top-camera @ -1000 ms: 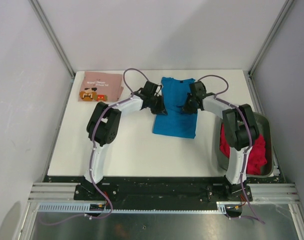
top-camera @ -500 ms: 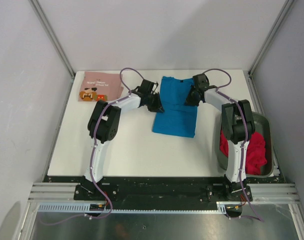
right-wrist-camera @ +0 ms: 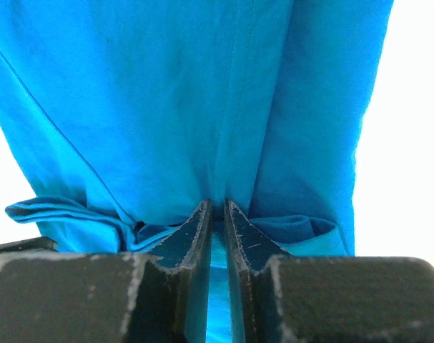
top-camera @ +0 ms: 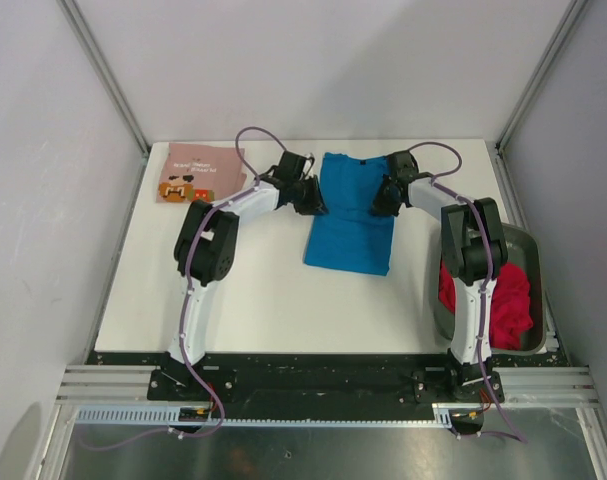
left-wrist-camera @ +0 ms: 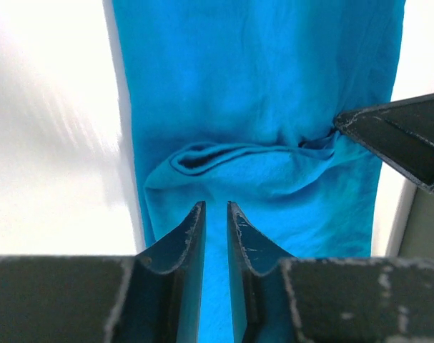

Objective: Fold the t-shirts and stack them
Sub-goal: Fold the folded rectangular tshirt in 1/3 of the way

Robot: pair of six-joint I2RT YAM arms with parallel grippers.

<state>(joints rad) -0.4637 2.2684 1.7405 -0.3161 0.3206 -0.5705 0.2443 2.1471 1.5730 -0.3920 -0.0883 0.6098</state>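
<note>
T-shirts sit in three spots. The blue t-shirt (top-camera: 349, 225) lies folded into a long narrow strip mid-counter (top-camera: 253, 290), toward the far edge. The left end effector (left-wrist-camera: 215, 206) hangs at the strip's left edge, fingers slightly spread, tips over a puckered fold. The right end effector (right-wrist-camera: 217, 204) meets the right edge, fingers a thin slit apart against a doubled hem; I cannot tell whether it pinches the cloth. The pink t-shirt (top-camera: 198, 172) lies folded at the far left corner. The red t-shirt (top-camera: 513, 300) is bunched in the grey basket (top-camera: 528, 238) at the right.
</note>
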